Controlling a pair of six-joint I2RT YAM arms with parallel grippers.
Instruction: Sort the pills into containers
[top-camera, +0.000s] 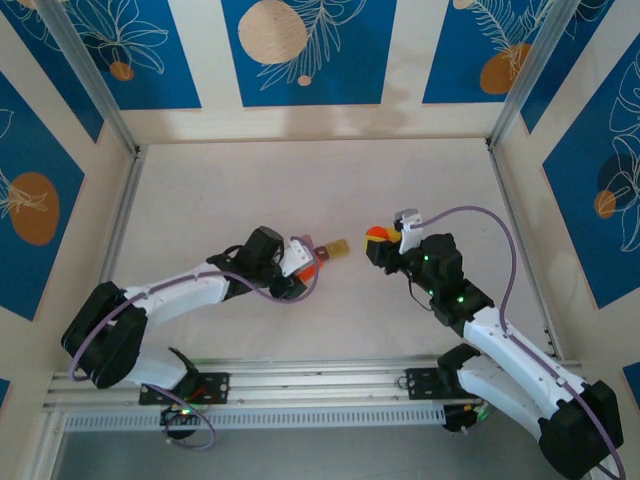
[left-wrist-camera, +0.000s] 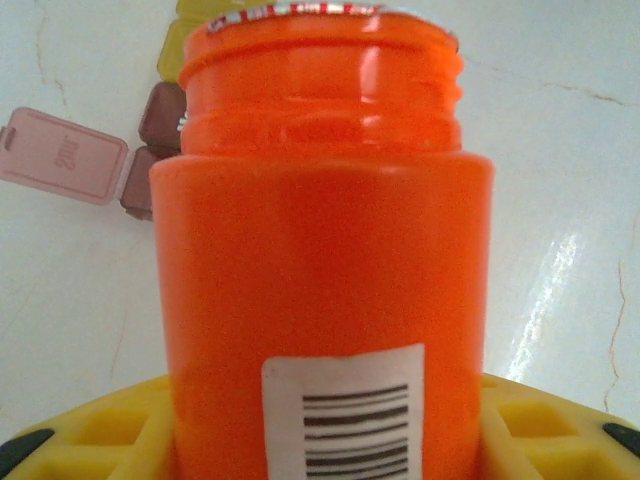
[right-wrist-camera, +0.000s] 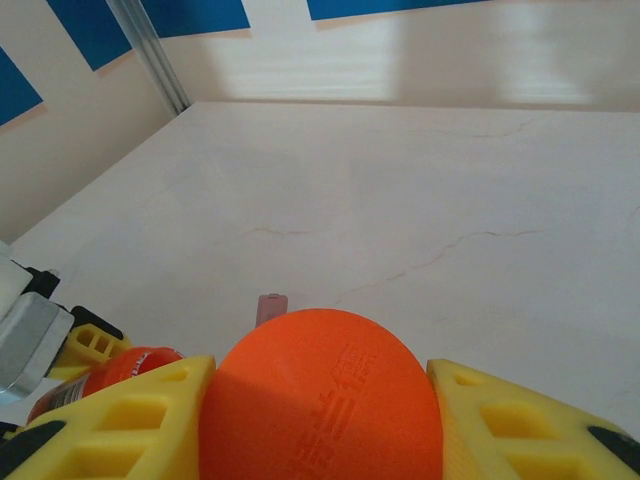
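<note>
Fingers (left-wrist-camera: 90, 435) of the left tool (top-camera: 303, 262) are clenched on the lower part of the orange bottle (left-wrist-camera: 320, 250). Its white label (left-wrist-camera: 345, 410) shows a barcode and no readable words. The right tool (top-camera: 380, 240) grasps a round orange cap (right-wrist-camera: 320, 405) with embossed writing too faint to read. The containers (top-camera: 333, 248), brown and tan cells, lie on the bench (top-camera: 250, 190) between the tools, just beyond the bottle's mouth. Their pink lid (left-wrist-camera: 62, 155) carries lettering I cannot make out.
</note>
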